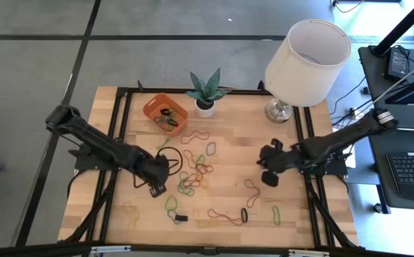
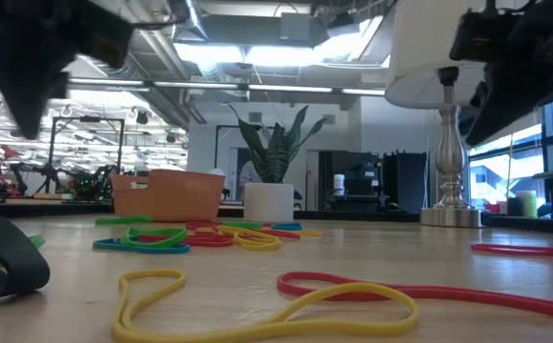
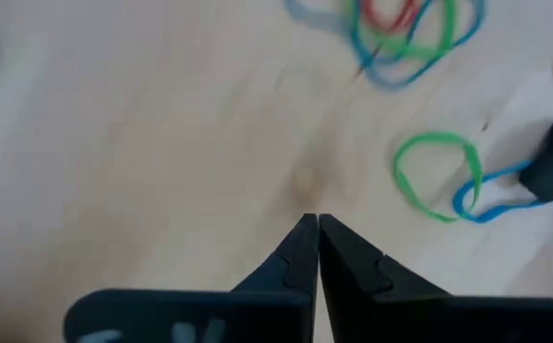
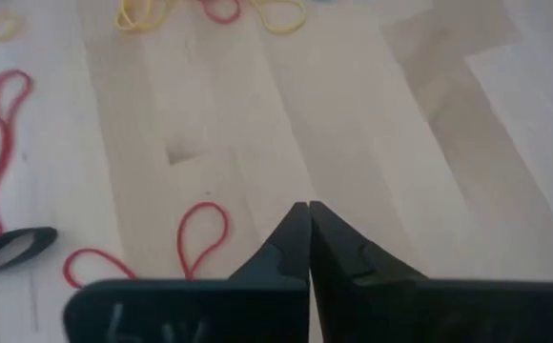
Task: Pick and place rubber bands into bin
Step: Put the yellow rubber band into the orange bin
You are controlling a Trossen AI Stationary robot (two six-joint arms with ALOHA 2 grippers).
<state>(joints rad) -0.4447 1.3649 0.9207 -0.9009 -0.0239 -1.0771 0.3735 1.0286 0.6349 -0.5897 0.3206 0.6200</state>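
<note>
1. Worktop (image 1: 228,114) is wooden, with a lamp (image 1: 303,57) and a little potted plant (image 1: 205,93) along the back.
2. My left gripper (image 3: 315,221) hovers over bare wood, fingers pressed together, holding nothing.
3. Right gripper (image 4: 308,208) is the same, pinched closed and empty.
4. Orange bin (image 1: 165,113) sits beside the plant with a few bands inside.
5. Rubber bands (image 1: 196,171) are scattered mid-worktop.

Plant (image 1: 205,88): potted in white, set at the table's (image 1: 293,207) far edge.
Lamp (image 1: 303,57): stood at the far right corner.

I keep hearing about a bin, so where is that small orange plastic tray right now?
In the high view, the small orange plastic tray sits at the table's far left, beside the white-potted plant.
</note>
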